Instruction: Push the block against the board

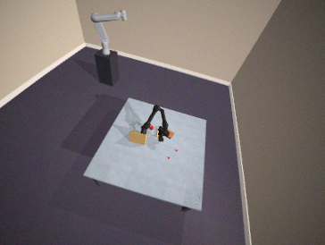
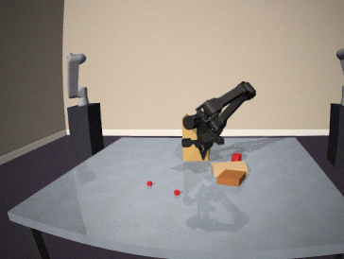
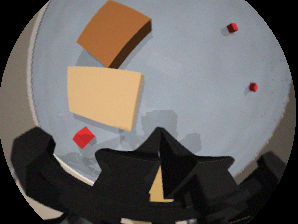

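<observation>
The square block, orange-brown (image 1: 170, 134) (image 2: 230, 178) (image 3: 114, 31), lies flat, turned at an angle to the pale tan board (image 1: 157, 132) (image 2: 229, 166) (image 3: 104, 95). In the wrist view one corner of the block is at or very near the board's long side; their sides are not flush, with a wedge of table between them. Whether that corner touches is unclear. My gripper (image 1: 161, 139) (image 2: 204, 157) (image 3: 159, 129) is shut and empty, above the table, off to the right of the board's short side in the wrist view. In the top view the arm partly hides both pieces.
A tall yellow box (image 1: 137, 138) (image 2: 190, 152) stands near my arm, behind the gripper in the exterior view. A red object (image 1: 152, 128) (image 2: 236, 157) (image 3: 83, 137) is beside the board. Two small red cubes (image 2: 149, 183) (image 2: 177, 192) (image 3: 232, 28) (image 3: 253, 87) lie farther off.
</observation>
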You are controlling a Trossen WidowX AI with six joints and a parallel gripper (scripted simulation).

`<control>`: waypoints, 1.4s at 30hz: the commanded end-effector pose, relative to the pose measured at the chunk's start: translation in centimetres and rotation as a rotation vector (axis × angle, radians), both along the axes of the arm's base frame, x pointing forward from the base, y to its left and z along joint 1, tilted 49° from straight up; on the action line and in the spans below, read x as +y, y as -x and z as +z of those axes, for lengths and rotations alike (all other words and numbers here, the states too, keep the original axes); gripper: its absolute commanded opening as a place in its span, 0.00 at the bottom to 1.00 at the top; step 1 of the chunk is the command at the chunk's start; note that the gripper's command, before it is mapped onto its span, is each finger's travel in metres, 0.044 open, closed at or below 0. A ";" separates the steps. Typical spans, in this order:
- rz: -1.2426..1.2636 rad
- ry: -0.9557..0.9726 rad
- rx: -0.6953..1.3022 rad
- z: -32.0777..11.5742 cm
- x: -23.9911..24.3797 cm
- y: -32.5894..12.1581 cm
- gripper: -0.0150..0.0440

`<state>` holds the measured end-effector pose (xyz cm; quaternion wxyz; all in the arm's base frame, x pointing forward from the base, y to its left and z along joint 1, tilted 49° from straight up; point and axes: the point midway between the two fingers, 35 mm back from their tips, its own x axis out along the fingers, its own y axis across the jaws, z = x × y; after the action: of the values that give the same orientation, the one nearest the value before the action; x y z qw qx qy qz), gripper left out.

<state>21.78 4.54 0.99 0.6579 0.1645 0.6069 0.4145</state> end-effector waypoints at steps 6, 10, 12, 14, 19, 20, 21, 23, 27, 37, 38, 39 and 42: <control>0.190 -0.026 -0.218 0.3 0.3 -0.3 0.25; 0.281 -0.037 -0.321 0.5 0.4 -0.4 0.25; 0.327 -0.043 -0.372 0.5 0.5 -0.5 0.25; 0.373 -0.049 -0.424 0.6 0.5 -0.5 0.25; 0.441 -0.057 -0.501 0.7 0.6 -0.6 0.25; 0.441 -0.057 -0.501 0.7 0.6 -0.6 0.25; 0.441 -0.057 -0.501 0.7 0.6 -0.6 0.25; 0.455 -0.058 -0.517 0.6 0.8 -0.6 0.25; 0.540 -0.067 -0.613 0.0 1.5 -0.7 0.25; 0.761 -0.095 -0.864 -1.3 3.6 -0.7 0.25; 0.783 -0.098 -0.889 -1.4 3.8 -0.7 0.25; 0.805 -0.101 -0.915 -1.5 4.0 -0.7 0.25; 0.871 -0.112 -0.991 -1.9 4.7 -0.6 0.25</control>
<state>22.62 8.65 -0.59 0.6324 -0.2508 0.2496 0.6891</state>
